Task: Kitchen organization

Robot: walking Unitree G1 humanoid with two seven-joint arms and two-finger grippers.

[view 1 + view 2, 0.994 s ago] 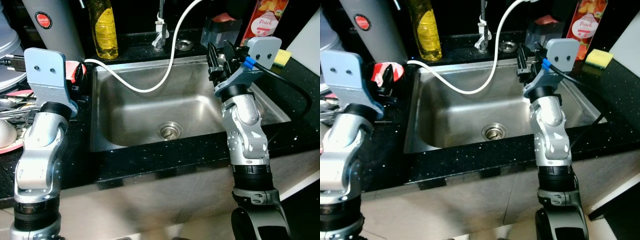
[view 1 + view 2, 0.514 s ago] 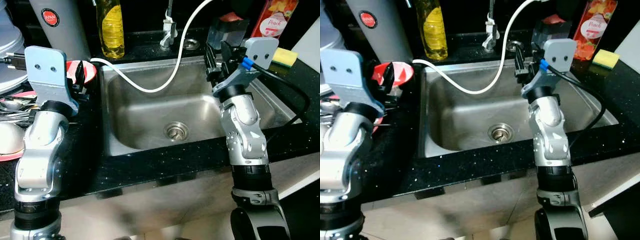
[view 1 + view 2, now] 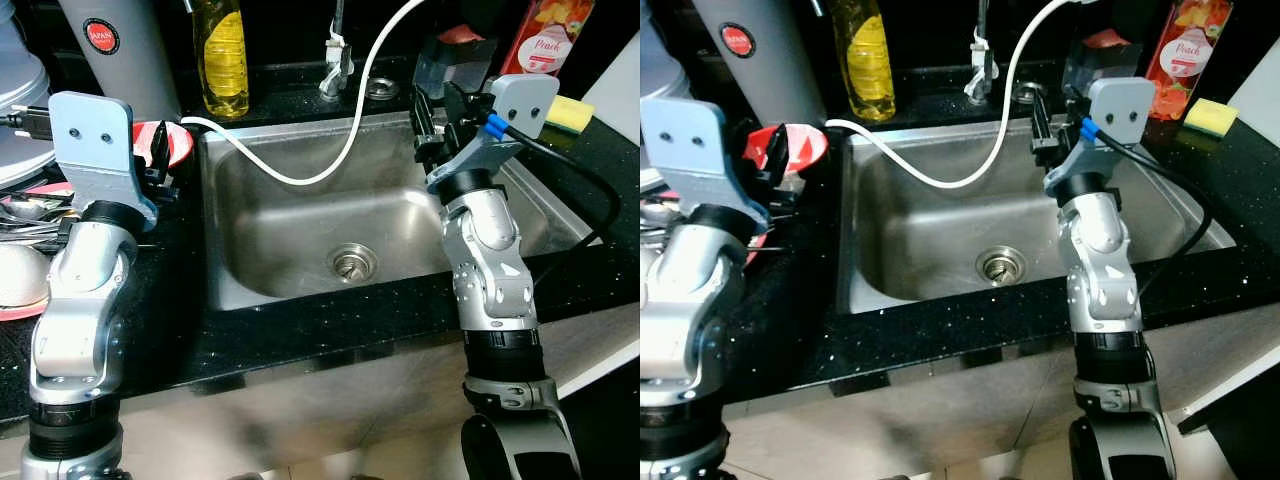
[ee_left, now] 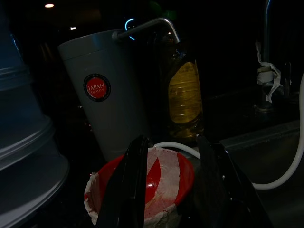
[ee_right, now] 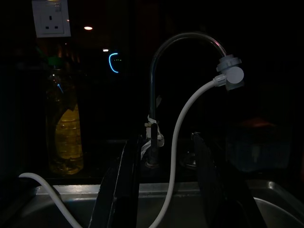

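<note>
Two grippers, both spread and empty: left gripper (image 4: 171, 190) hovers just before the red paper cup (image 4: 164, 178) left of the sink (image 3: 300, 215); right gripper (image 3: 432, 120) over the basin. Centre the cup between the fingers before closing gently.

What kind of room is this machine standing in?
Most likely a home kitchen: a steel sink set in a black countertop, a tap with a white hose, and a yellow dish-soap bottle behind the basin.

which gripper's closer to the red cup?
Left. The left gripper is open right at the red cup on the counter left of the sink; the right gripper, also open, is over the sink's far right side.
</note>
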